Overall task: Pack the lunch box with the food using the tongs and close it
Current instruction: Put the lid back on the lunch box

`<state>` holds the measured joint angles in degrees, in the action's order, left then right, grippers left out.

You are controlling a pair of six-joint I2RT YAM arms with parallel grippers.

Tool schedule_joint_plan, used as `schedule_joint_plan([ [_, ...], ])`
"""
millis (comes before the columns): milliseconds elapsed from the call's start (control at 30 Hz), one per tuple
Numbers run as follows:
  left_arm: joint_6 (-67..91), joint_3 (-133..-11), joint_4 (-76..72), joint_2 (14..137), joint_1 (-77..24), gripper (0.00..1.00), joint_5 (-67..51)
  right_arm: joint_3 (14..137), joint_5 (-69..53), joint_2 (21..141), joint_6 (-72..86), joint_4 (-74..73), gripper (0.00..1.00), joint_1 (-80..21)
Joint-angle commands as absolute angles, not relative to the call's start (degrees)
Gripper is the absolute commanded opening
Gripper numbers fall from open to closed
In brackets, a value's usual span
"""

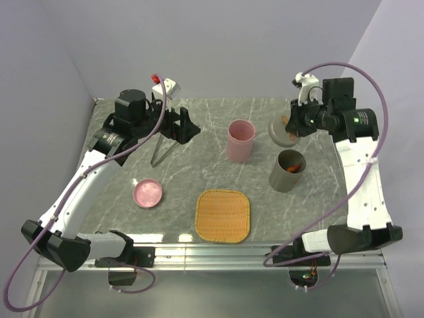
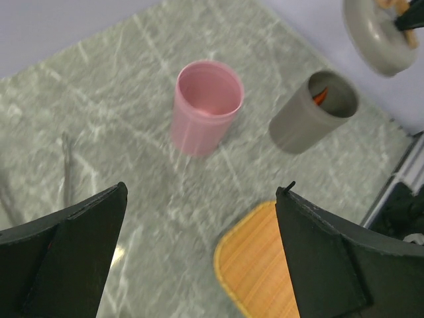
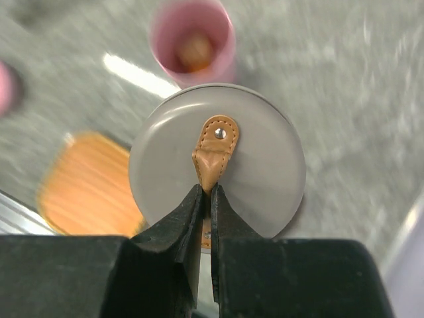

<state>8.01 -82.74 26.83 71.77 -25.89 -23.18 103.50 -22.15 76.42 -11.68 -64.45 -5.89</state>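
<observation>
From above, the right gripper (image 1: 296, 126) is pinched shut on the grey lid (image 1: 281, 132), which hangs just beyond the grey cup (image 1: 288, 170) and not yet over its mouth. Orange food (image 1: 295, 165) sits inside that cup. To close it well, I judge the lid should come level and centred over the rim before it is lowered. The pink cup (image 1: 240, 140) stands near the grey cup's left and could be clipped on a wide swing. Far to the left, the left gripper (image 1: 179, 127) is spread open and empty, with the tongs (image 1: 162, 149) on the table (image 1: 179, 179) beside it. The pink dish (image 1: 148, 193) lies on the near-left and the woven tray at the near centre, well out of the way.

The left wrist view shows the grey cup (image 2: 315, 112) right of the pink cup, with the lid (image 2: 381, 33) raised behind it.

The right wrist view shows the jaws clamped on the lid's tan tab (image 3: 215, 149). The tab looks soft, so the lid may tilt. A beige ball (image 3: 195, 48) rests in the pink cup.
</observation>
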Motion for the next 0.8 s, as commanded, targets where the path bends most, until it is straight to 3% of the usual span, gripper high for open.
schedule_joint_plan([
  [0,4.1,-83.7,31.3,71.1,-25.5,0.99,-18.6,104.0,-14.5,78.6,-21.6,-74.9,0.00,-4.0],
  [233,3.3,-82.5,33.8,70.6,-24.0,0.99,-17.4,103.0,-12.3,83.7,-23.8,-79.2,0.00,-2.4],
  [767,3.9,-80.2,34.2,67.8,-20.6,0.99,-17.6,83.3,-12.9,77.3,-20.4,-63.1,0.00,-1.8],
])
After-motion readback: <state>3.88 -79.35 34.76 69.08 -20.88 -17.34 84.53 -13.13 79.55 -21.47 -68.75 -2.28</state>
